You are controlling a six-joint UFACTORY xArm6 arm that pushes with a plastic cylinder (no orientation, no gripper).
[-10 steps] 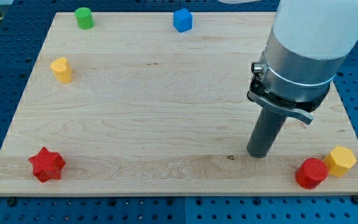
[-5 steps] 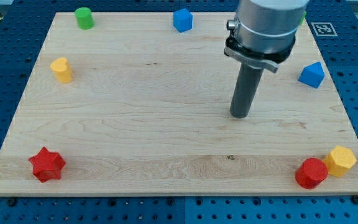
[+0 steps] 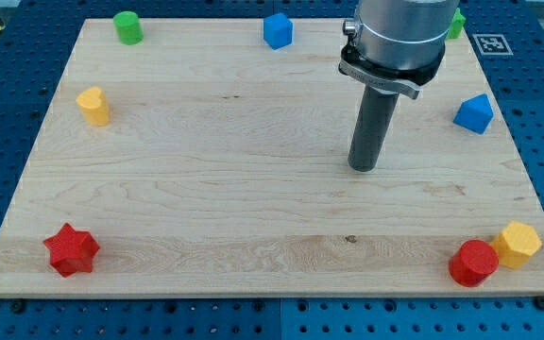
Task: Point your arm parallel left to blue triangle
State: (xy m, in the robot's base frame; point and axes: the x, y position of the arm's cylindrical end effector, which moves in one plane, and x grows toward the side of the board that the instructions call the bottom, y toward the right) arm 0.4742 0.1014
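The rod's tip [image 3: 363, 167], which has no jaws to open or close, rests on the table [image 3: 206, 189] left of the blue triangle [image 3: 473, 113] near the right edge.

Two red blocks [image 3: 72, 249] [image 3: 473, 263], two yellow [image 3: 93, 105] [image 3: 519, 244], two blue [image 3: 278, 30] [image 3: 474, 113], two green [image 3: 127, 26] [image 3: 457, 23] — eight in all

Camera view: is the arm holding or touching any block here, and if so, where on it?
Nothing is held. My tip rests on bare board, apart from every block; the blue triangle sits off to the view's right of it, untouched.
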